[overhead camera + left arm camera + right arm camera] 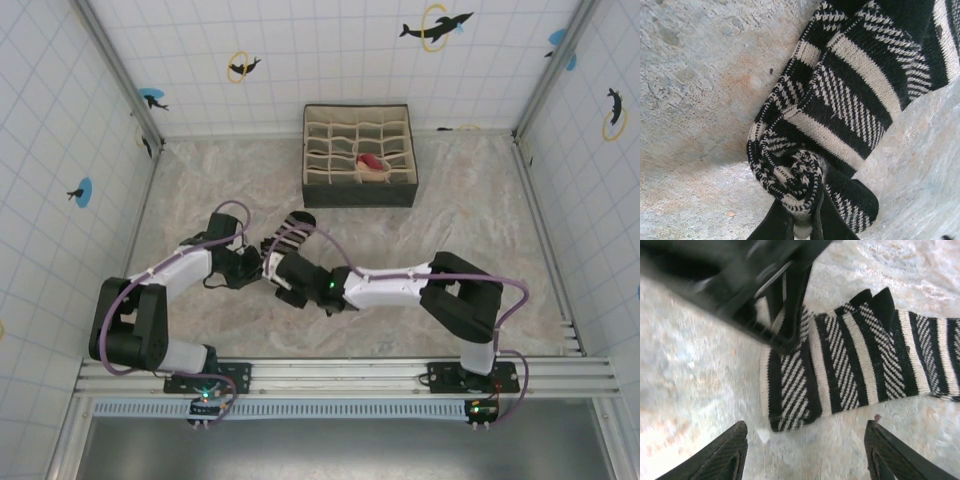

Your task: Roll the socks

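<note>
- At the far side of the table (480, 220) stands a shallow rectangular organizer box (360, 193). It has dark outer walls, and pale beige dividers cut it into a grid of small cells.
- One cell, right of centre and toward the box's near side, holds the peach sock (372, 163), a small bundle of peach with dark red.
- The black striped sock (855, 365) lies outside the box, on the open table between the box and the arm bases, where the two wrists meet.
- It is a soft knit. Plain black bands alternate with cream bands and with panels of fine diagonal black-and-cream hatching.
- In the right wrist view most of its length lies flat, a long strip with a squared end near the camera.
- In the left wrist view the same end is pinched up into a bunched fold.
- The left gripper (801, 222) pinches that fold, with its two dark fingers (774, 227) pressed against the fabric from both sides.
- The right gripper (806, 427) hangs over the sock with its textured black fingertips (730, 450) spread wide and nothing between them.
- The tabletop looks like mottled stone in grey and beige with rusty patches, matte and slightly pitted up close.
- White gridded panels with blue and black dolphin stickers wall in the workspace.
</note>
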Controlling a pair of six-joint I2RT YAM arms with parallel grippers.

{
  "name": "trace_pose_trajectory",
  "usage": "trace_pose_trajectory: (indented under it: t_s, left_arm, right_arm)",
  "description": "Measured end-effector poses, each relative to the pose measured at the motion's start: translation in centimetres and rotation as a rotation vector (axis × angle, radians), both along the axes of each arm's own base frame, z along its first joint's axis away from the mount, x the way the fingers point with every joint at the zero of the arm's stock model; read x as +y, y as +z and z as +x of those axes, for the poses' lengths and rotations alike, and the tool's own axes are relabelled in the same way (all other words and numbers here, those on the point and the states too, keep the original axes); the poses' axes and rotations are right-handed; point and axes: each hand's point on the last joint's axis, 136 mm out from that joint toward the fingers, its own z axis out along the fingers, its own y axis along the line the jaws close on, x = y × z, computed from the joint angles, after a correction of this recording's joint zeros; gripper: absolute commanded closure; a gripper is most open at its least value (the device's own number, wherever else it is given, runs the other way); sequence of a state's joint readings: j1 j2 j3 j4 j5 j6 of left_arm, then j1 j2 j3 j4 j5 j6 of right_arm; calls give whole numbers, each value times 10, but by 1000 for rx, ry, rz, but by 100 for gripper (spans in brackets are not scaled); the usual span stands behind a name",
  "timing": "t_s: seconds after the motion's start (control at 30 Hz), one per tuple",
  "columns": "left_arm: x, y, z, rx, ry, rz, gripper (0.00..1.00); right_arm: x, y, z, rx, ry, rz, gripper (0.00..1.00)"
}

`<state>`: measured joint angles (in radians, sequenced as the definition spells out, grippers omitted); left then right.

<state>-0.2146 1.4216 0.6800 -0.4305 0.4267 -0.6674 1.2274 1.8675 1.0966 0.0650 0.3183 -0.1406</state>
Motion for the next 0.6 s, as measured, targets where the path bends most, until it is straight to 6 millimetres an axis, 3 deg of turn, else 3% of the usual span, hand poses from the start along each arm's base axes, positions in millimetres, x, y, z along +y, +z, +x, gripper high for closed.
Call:
trace_pose_trajectory:
  t_s: [0.17,0.33,0.6]
  left_arm:
    - [-1,-1,-3,13,-15,-6,100]
    - [-2,-1,-6,22,-21,-15,100]
    - [-3,-3,-11,43,-42,-18,100]
  right_arm:
    - [-4,-11,-22,-183,80,-102,35]
    - [6,-2,-18,-299,89,-101,37]
    - [6,-32,-11,-359,119,-195,39]
